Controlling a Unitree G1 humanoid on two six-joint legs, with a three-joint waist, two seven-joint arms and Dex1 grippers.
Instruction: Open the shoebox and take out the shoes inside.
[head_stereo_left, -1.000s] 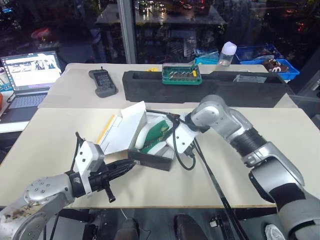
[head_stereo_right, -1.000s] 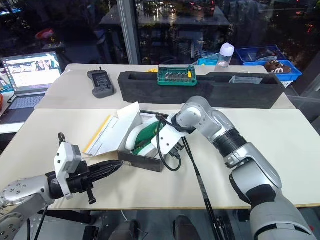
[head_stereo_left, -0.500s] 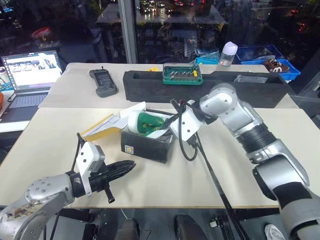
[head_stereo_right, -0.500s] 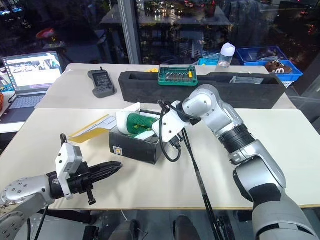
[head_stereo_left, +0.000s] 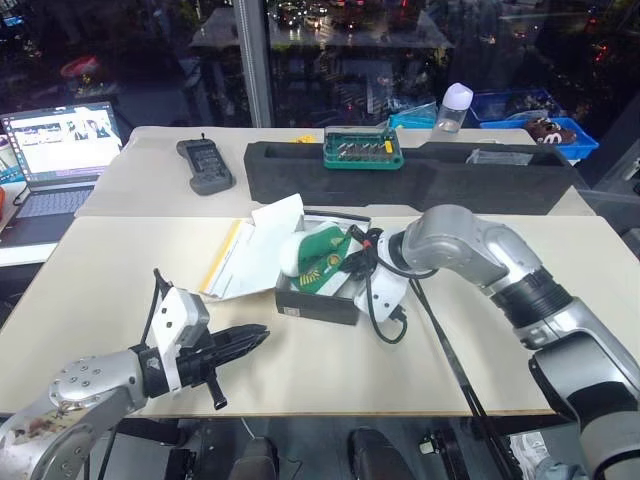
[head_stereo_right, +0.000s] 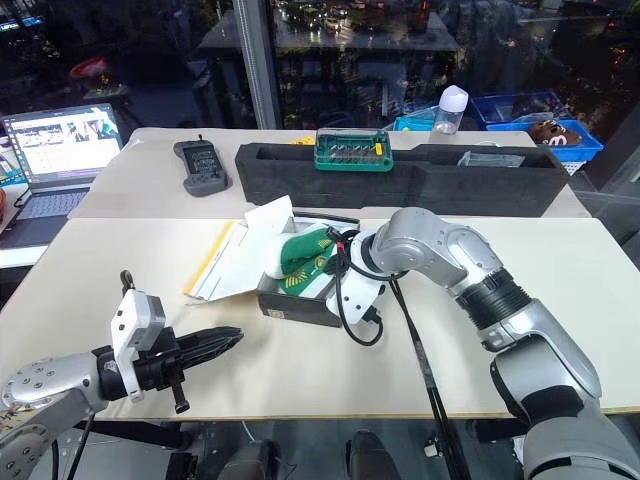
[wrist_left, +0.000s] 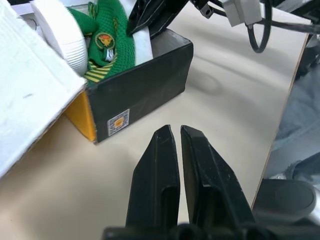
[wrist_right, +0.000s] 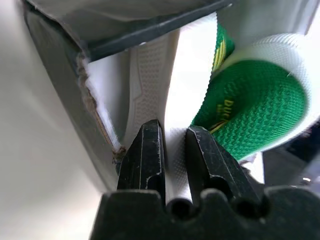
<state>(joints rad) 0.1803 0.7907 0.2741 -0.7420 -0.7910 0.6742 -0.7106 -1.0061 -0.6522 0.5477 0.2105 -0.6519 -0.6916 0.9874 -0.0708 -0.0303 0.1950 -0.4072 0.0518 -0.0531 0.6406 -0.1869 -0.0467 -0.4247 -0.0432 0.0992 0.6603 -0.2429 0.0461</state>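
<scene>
The shoebox (head_stereo_left: 318, 304) lies open mid-table, black sides down, its yellow-edged lid (head_stereo_left: 250, 258) folded back to the left. The green shoes (head_stereo_left: 322, 254) with white soles stick up out of it. My right gripper (head_stereo_left: 352, 262) reaches into the box's right end. In the right wrist view the right gripper (wrist_right: 173, 132) is shut on the white sole edge of a shoe (wrist_right: 255, 100), just inside the box wall (wrist_right: 60, 80). My left gripper (head_stereo_left: 262, 336) hovers shut and empty in front of the box, a short way off its near black side (wrist_left: 140, 95).
A long black foam tray (head_stereo_left: 430, 178) carrying a green bit case (head_stereo_left: 362, 150) lies behind the box. A black handheld device (head_stereo_left: 205, 165) and a laptop (head_stereo_left: 60, 150) are at the back left. A black cable (head_stereo_left: 440, 350) runs from my right wrist to the table's front edge.
The box, tilted a little half a second ago, lies flat again, slightly further right. My right gripper rolled and shifted sideways with it. The left gripper stayed put.
</scene>
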